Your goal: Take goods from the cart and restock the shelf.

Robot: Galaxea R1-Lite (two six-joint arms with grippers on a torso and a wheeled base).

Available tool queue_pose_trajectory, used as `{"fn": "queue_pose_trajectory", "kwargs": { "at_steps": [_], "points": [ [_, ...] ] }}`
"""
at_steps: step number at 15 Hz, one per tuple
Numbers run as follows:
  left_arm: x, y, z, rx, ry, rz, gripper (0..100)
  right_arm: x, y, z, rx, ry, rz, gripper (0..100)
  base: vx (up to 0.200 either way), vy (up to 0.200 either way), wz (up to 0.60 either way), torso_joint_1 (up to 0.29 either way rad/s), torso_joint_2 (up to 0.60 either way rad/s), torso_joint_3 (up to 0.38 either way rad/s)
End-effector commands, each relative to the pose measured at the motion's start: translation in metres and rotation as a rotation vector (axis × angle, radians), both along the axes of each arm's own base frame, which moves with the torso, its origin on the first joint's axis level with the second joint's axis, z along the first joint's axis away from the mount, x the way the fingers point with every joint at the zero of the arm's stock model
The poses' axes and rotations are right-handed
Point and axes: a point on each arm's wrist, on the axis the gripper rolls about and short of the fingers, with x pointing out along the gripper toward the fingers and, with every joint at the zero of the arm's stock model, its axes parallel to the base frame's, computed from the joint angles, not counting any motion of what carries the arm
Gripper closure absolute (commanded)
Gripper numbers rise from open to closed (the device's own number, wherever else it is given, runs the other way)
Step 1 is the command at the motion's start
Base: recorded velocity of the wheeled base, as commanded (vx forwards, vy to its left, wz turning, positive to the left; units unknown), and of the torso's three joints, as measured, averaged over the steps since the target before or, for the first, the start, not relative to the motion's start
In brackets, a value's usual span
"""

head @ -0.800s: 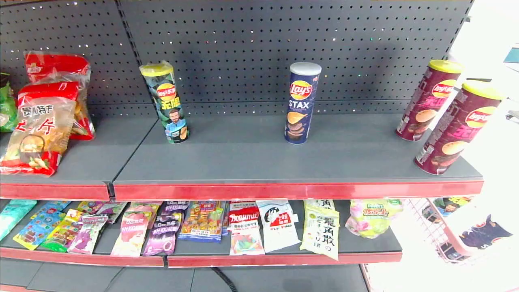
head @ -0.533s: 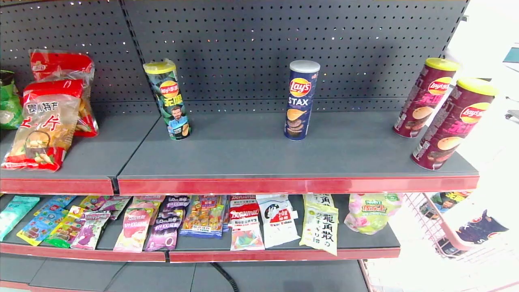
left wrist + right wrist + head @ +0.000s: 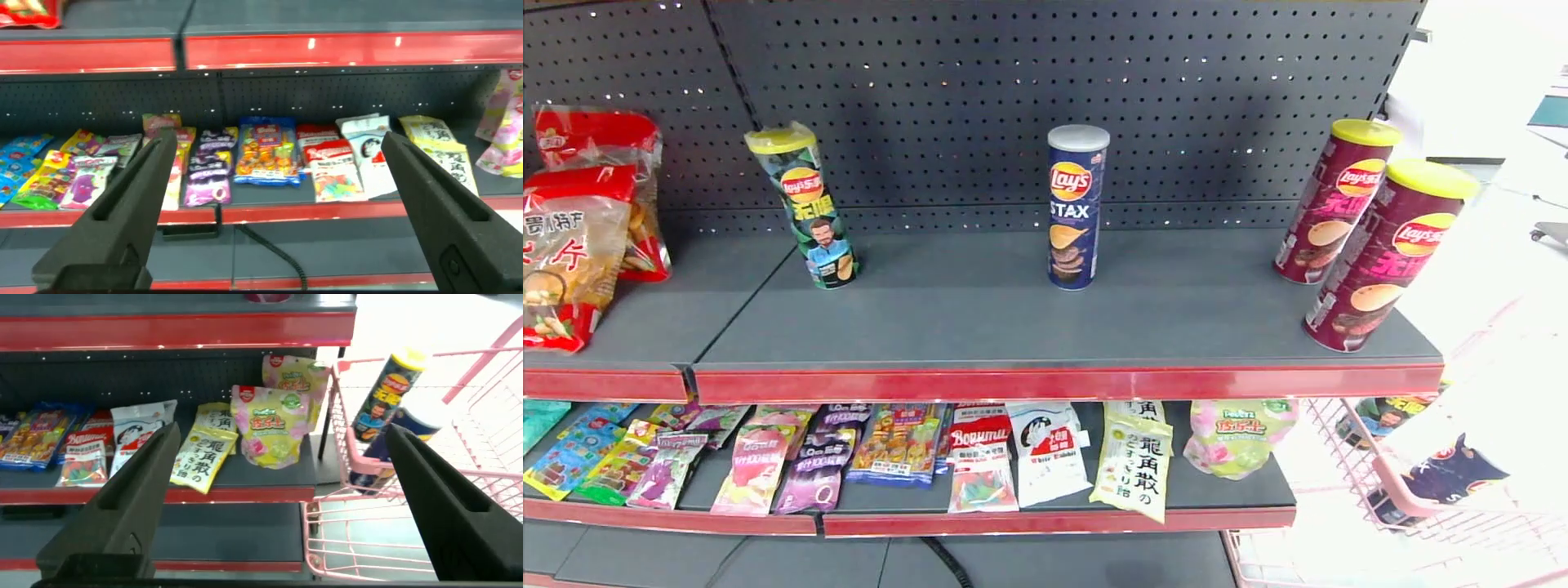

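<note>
Up on the grey top shelf (image 3: 980, 327) we've got four tall crisp tubes standing. A green-and-black tube with a yellow lid (image 3: 810, 208) is toward the left, and a dark blue tube with a grey lid (image 3: 1075, 208) is in the middle. At the right end, a rear maroon tube (image 3: 1331, 204) stands just behind a front maroon tube (image 3: 1384, 257).

Beside the lower shelf (image 3: 1054, 521) sits the pink wire cart (image 3: 359, 508), holding a dark yellow-lidded tube (image 3: 384, 396) and a blue white-lidded tube (image 3: 402, 434), both leaning.

Our left gripper (image 3: 279, 139) is spread wide and empty, facing the flat snack packets (image 3: 261, 151). The right gripper (image 3: 283, 431) gapes too, holding nothing, and faces the shelf end and cart.
</note>
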Motion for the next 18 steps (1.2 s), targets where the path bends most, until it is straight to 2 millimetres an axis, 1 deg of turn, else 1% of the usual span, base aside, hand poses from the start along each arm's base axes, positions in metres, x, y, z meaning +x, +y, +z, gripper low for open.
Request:
{"fn": "queue_pose_trajectory", "kwargs": {
  "at_steps": [1, 12, 14, 18],
  "points": [
    [0.0001, 0.0, 0.0, 0.0, 0.001, 0.0, 0, 0.0, 0.0, 0.0, 0.0, 0.0, 0.0, 0, 0.0, -0.2, 0.0, 0.012, 0.0, -0.002],
    [0.0001, 0.0, 0.0, -0.002, 0.001, 0.0, 0, 0.0, 0.0, 0.0002, 0.0, -0.002, 0.0, 0, 0.0, -0.2, 0.0, 0.001, 0.0, 0.003],
    [0.0002, 0.0, -0.0004, -0.003, 0.002, 0.0, 0, 0.0, 0.0, 0.0, 0.0, 0.0, -0.001, 0, 0.0, 0.0, 0.0, 0.0, 0.0, 0.0],
    [0.0002, 0.0, -0.0004, -0.003, 0.002, 0.0, 0, 0.0, -0.0001, 0.0, 0.0, 0.0, -0.004, 0, 0.0, 0.0, -0.6, 0.001, 0.0, 0.004]
  ]
}}
